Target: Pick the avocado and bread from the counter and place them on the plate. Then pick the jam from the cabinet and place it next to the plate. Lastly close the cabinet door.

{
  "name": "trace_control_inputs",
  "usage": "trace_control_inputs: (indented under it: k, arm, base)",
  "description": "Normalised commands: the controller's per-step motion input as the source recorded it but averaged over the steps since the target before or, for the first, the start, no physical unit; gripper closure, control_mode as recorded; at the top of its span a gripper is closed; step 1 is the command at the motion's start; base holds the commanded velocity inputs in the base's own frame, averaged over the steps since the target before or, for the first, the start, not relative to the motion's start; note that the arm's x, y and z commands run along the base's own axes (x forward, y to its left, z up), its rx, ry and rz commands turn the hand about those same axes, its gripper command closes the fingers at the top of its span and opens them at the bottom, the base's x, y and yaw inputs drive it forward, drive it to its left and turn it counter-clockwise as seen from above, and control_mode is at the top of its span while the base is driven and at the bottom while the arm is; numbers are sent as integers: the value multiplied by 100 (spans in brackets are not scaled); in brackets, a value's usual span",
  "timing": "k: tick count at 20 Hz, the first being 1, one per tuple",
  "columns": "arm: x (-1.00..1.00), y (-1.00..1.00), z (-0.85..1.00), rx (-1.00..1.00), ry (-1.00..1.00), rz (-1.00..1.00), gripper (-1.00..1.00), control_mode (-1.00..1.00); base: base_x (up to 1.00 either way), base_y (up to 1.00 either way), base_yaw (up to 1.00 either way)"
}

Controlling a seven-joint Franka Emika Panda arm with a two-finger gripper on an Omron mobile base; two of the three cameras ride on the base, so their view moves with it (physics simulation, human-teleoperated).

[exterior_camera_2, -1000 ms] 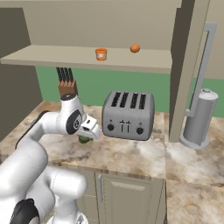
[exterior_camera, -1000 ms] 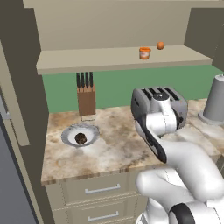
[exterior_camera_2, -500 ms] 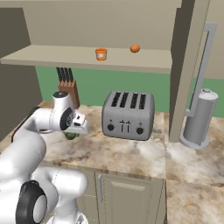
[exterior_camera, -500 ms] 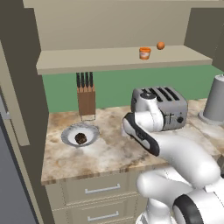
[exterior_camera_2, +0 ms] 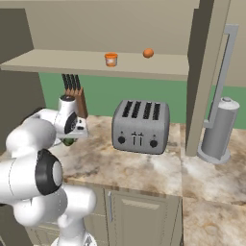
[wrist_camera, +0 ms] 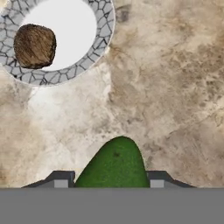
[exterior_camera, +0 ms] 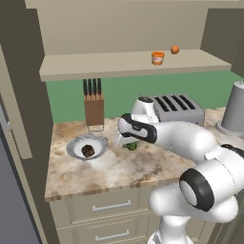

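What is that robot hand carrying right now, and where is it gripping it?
The gripper is shut on the avocado, one finger on each of its sides, and carries it above the counter, short of the plate where the bread lies.

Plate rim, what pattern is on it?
A grey, cracked-stone mosaic around a plain white centre; the plate shows it best in the hand view.

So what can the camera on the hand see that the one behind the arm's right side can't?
The hand view alone shows the plate with the bread on it, seen from above. The right base view alone takes in the toaster, the knife block, and the shelf with the jam and an orange ball. Both show the avocado held between the fingers over the counter.
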Motion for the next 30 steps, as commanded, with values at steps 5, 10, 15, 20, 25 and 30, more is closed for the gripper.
trace_control_inputs:
  k: [5, 10, 15, 20, 25, 30]
  arm:
    - [57, 53, 0, 4, 1, 20, 100, -100]
    - [51, 43, -4, 0, 0, 10, 100, -100]
    - [59, 42, -16, 0, 1, 8, 100, -100]
    - [61, 42, -28, 0, 3, 9, 100, -100]
    - [44, 26, -41, 0, 5, 11, 100, -100]
    - [27, 11, -39, 0, 5, 8, 100, -100]
  base:
    - [0, 0, 0]
    - [0, 0, 0]
    - [0, 0, 0]
    - [0, 0, 0]
    - [0, 0, 0]
    - [0, 0, 0]
